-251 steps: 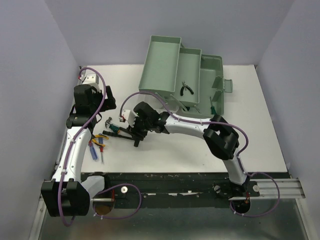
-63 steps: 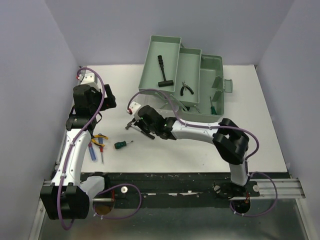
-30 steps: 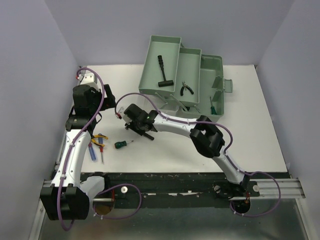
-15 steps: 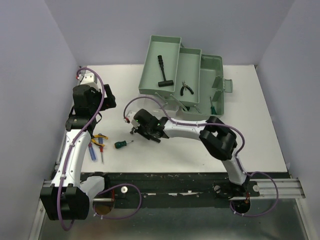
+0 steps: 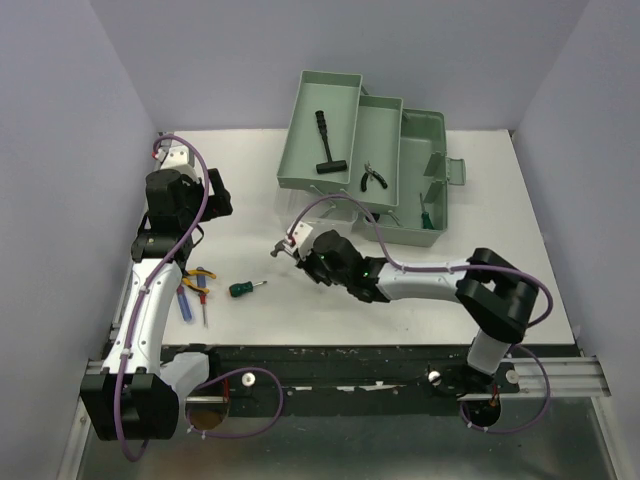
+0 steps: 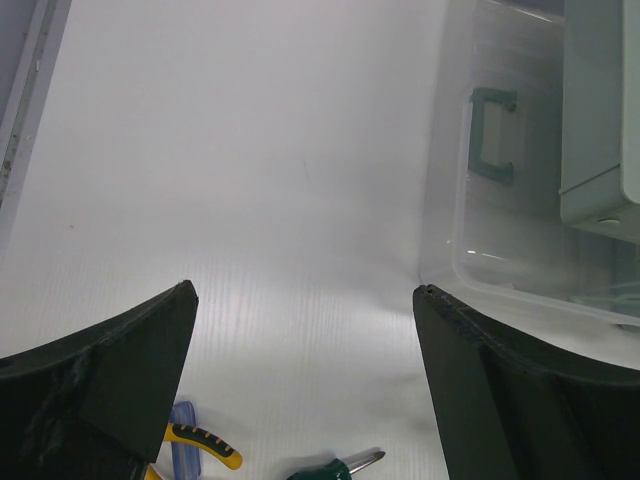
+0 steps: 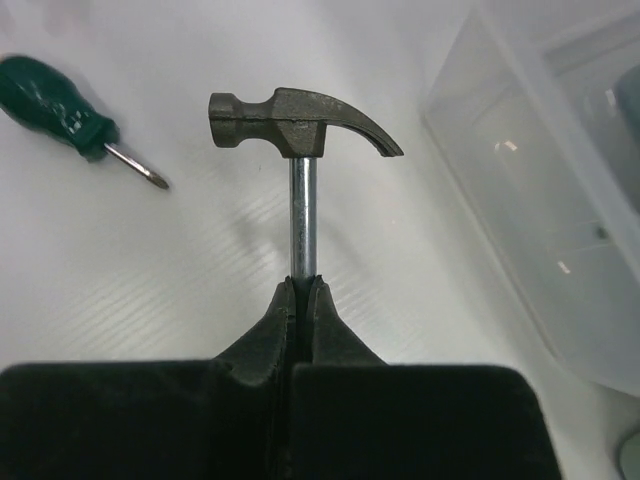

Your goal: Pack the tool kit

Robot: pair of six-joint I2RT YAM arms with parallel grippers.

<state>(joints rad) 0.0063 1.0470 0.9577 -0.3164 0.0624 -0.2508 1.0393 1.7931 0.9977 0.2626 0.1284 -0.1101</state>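
The white tabletop [image 5: 300, 320] is carrying the sage-green toolbox [image 5: 320, 95], standing open at the back with its trays fanned out, while my left jaws are hanging wide open and empty over the left side. My right jaws, partly apart a second ago, are now clamping shut on the thin steel shaft of the small hammer [image 7: 300, 125] near the box's front, so I'm judging the pick made and a carry to a tray next. The green-handled screwdriver [image 5: 243, 289] and yellow-handled pliers [image 5: 200, 273] are lying loose, waiting.
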